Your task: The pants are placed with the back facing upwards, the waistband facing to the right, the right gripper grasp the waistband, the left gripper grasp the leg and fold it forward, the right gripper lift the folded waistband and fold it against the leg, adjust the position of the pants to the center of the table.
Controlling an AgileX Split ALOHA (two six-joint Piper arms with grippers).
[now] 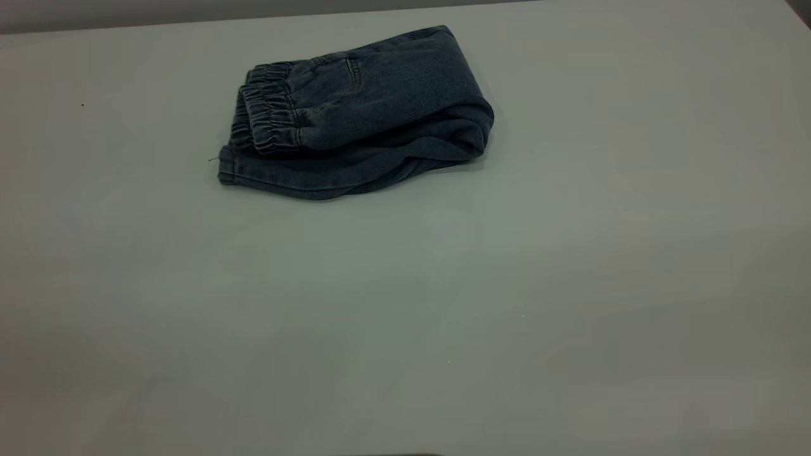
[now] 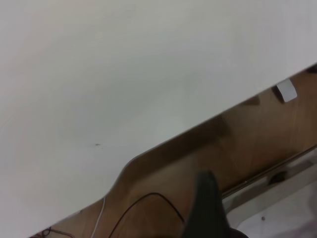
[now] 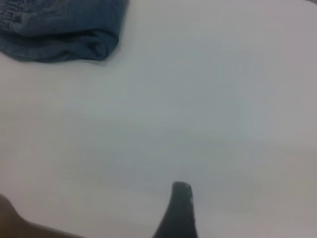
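Observation:
The pants (image 1: 355, 107) lie folded into a compact denim bundle on the far part of the table (image 1: 443, 304), a little left of its middle. The gathered waistband (image 1: 269, 117) rests on top at the bundle's left end, over a leg layer (image 1: 317, 177) whose hem pokes out beneath it. No print shows. Neither gripper appears in the exterior view. My right gripper (image 3: 179, 213) shows as a dark wedge over bare tabletop, well apart from the pants (image 3: 59, 29). My left gripper (image 2: 205, 208) hangs beyond the table edge (image 2: 163, 144), above the floor.
In the left wrist view there is brown floor (image 2: 237, 148) past the table edge, with thin cables (image 2: 143, 208) and a small white tag (image 2: 286, 90). A darker wall strip (image 1: 190, 12) runs behind the table's far edge.

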